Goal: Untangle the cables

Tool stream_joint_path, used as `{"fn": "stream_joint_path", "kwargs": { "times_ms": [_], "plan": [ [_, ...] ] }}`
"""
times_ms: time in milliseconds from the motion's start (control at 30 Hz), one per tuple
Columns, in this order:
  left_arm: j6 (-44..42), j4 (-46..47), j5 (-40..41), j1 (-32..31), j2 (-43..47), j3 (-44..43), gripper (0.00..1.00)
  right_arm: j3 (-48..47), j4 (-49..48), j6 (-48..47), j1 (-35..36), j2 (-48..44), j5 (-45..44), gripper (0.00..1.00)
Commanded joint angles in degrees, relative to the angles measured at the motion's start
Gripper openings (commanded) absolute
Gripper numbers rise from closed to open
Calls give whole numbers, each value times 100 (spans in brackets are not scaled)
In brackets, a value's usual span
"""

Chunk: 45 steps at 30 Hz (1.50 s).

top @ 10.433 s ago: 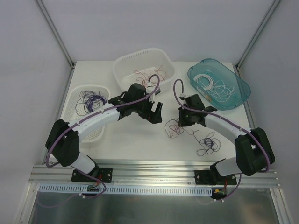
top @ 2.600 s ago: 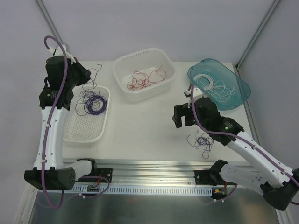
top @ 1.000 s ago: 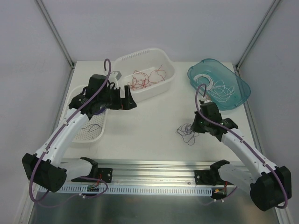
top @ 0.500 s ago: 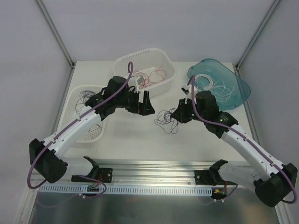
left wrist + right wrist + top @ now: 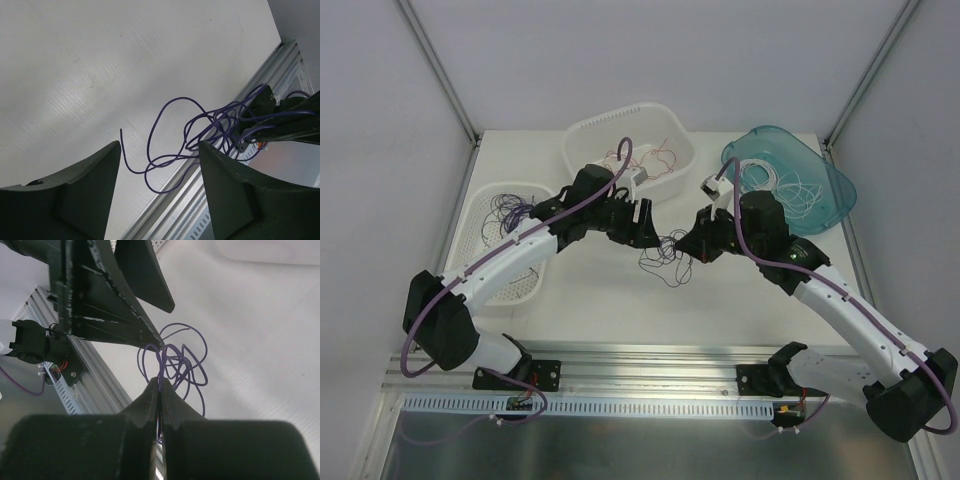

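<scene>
Just in front of the white rectangular plastic basket (image 5: 610, 116), your right fingers (image 5: 145, 405) pinched the tangled thin purple cables (image 5: 660, 262); your left fingers (image 5: 85, 195) stood apart around them.

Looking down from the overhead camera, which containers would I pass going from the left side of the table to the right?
First the flat white basket, then the deep white tub, then the teal tub.
</scene>
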<state>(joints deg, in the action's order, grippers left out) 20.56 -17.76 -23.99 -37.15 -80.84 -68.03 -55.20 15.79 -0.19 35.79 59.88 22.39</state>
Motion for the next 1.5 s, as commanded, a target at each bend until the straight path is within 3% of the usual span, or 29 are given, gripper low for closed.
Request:
{"fn": "stream_joint_path", "kwargs": {
  "times_ms": [0,400,567,600,633,767,900,1133,1467],
  "plan": [
    [-34,264,-115,-30,-72,-167,62,-316,-322,-148,51,-37,266,1],
    [106,343,-501,-30,-450,-175,51,-430,-393,-192,51,-20,257,1],
    [150,387,-642,-29,-582,-202,41,-465,-472,-183,60,33,292,1],
    [159,396,-686,-21,-591,-202,38,-474,-480,-157,51,41,301,1],
    [168,405,-677,-21,-600,-211,27,-474,-481,-166,60,59,301,1],
    [63,387,-432,-3,-486,-228,0,-404,-393,-201,60,42,187,1],
    [115,361,-10,347,-135,-141,0,-97,-51,-298,51,-90,-286,1],
    [221,-261,596,1666,577,-298,0,685,626,-176,-212,-459,-1412,1],
    [-166,-1054,1774,2712,1035,-1167,0,985,1751,932,-1591,-582,-2625,1]
  ]
}}
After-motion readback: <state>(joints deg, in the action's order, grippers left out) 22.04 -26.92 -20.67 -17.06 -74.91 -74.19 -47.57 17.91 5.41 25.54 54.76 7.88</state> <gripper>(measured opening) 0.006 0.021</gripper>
